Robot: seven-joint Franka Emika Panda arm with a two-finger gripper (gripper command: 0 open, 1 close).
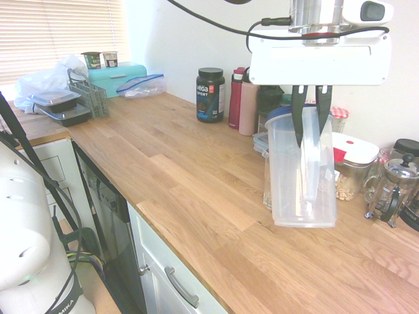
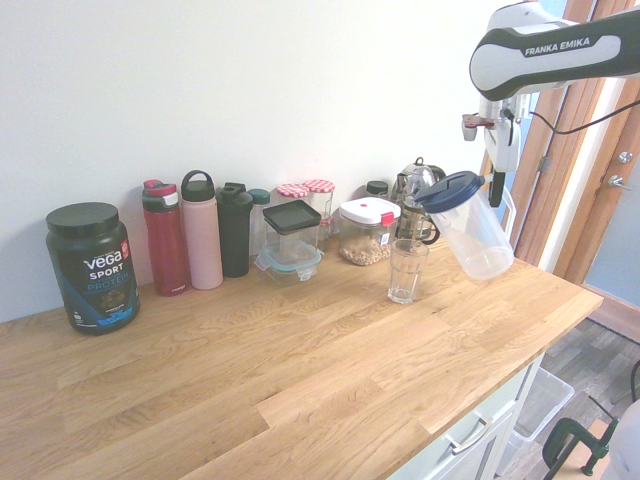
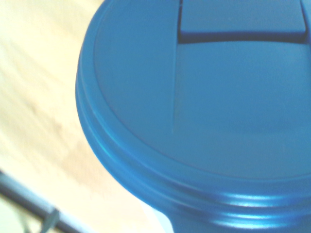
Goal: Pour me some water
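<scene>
A clear plastic pitcher (image 1: 301,173) with a blue lid (image 2: 450,190) hangs over the wooden counter (image 1: 196,176). My gripper (image 1: 311,121) is shut on its handle from above. In the second exterior view the pitcher (image 2: 475,235) is tilted, its lid end leaning toward an empty drinking glass (image 2: 408,270) just beside it. In the first exterior view the glass (image 1: 267,186) is mostly hidden behind the pitcher. The blue lid (image 3: 204,111) fills the wrist view. I can see no water in the pitcher.
Along the wall stand a black Vega tub (image 2: 92,265), red (image 2: 166,240), pink (image 2: 201,232) and black (image 2: 235,230) bottles, a glass container (image 2: 292,240), a white-lidded jar (image 2: 366,232) and a French press (image 1: 393,190). A turquoise box (image 1: 121,77) sits far down the counter.
</scene>
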